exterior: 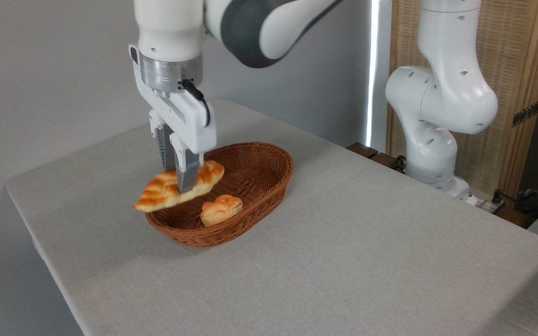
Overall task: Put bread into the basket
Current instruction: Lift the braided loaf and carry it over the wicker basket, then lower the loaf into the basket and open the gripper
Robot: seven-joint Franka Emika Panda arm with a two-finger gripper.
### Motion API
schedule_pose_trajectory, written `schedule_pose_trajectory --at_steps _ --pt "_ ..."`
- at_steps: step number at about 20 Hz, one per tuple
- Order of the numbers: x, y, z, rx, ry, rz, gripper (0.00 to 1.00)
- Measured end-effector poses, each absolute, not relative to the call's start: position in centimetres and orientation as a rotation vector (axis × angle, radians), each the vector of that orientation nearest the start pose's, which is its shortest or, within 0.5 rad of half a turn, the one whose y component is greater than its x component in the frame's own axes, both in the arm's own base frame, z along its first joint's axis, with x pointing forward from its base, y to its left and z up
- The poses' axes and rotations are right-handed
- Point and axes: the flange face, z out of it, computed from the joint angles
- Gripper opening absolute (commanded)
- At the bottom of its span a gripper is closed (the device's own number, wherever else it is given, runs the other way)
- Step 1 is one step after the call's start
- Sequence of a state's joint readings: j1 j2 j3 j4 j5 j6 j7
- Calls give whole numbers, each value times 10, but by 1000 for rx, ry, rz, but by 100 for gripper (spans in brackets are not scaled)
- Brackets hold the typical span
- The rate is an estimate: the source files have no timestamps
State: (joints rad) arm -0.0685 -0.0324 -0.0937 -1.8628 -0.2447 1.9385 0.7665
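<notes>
- The hand (pixel 181 179) gripped the bread (pixel 164 192) mid-length, lifted above the desk (pixel 343 242).
- It hung over the basket (pixel 269 179) rim, left of centre, seemingly for lowering inside.

No text, label, brand, number or sign can be read anywhere in this view. The arm's white casing, the basket (pixel 255 173) and the table (pixel 343 242) all show plain surfaces with no lettering that can be made out.
</notes>
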Motion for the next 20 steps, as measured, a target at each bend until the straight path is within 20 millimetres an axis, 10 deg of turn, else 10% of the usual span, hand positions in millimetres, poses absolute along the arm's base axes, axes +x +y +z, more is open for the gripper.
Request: schedule_pose_trajectory --at_steps 2,5,20 --pt "545 -129 533 -3012 1442 -206 56" --pt "533 -146 526 -3008 1513 -84 100" --pt "519 -168 507 -2911 1603 103 100"
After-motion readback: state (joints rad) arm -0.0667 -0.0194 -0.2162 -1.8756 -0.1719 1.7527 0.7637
